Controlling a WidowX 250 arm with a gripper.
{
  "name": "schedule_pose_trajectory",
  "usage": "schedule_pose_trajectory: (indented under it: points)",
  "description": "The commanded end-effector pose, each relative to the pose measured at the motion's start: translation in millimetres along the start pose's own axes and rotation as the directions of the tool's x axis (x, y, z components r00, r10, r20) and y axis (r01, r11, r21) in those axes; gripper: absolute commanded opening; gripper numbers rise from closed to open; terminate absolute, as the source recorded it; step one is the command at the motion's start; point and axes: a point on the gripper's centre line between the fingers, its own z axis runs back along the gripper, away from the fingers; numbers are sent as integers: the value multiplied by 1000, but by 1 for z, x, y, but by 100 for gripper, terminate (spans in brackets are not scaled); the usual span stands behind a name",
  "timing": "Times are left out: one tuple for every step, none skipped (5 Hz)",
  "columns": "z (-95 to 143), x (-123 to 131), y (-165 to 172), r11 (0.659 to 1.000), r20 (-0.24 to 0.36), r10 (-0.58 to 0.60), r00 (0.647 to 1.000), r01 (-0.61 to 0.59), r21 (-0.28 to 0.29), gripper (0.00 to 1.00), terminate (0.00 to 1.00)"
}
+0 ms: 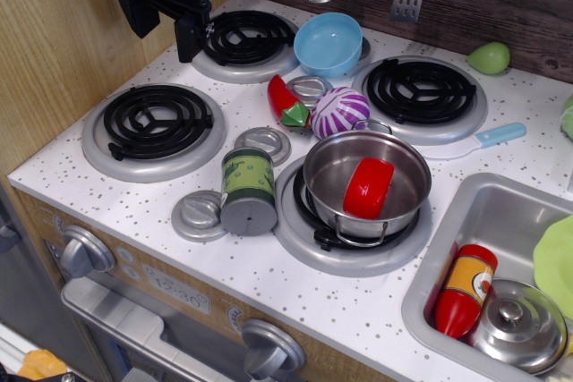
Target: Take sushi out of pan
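The sushi (368,188) is a glossy red rounded disc leaning on its edge inside the pan (331,172), a shiny steel pot with two wire loop handles on the front right burner. My gripper (170,20) is black and hangs at the back left, above the far left burner and well away from the pan. It holds nothing that I can see, and its jaws are too dark to read as open or shut.
A green can (248,190) lies just left of the pan. A purple striped ball (338,112), a red chilli (285,100) and a light-blue bowl (328,43) lie behind it. The sink (501,212) at right holds a red bottle (466,291) and a steel lid (517,325).
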Motion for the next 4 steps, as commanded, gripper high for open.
schedule_pose_trajectory:
  points:
    - [0,0,0,1000,0,0,1000,0,0,100,0]
    - [30,0,-30,996,-35,71,997,-69,51,100,0]
    - [43,-3,-71,986,-65,163,984,-160,50,100,0]
    - [68,-2,-116,953,-162,303,939,-293,81,100,0]
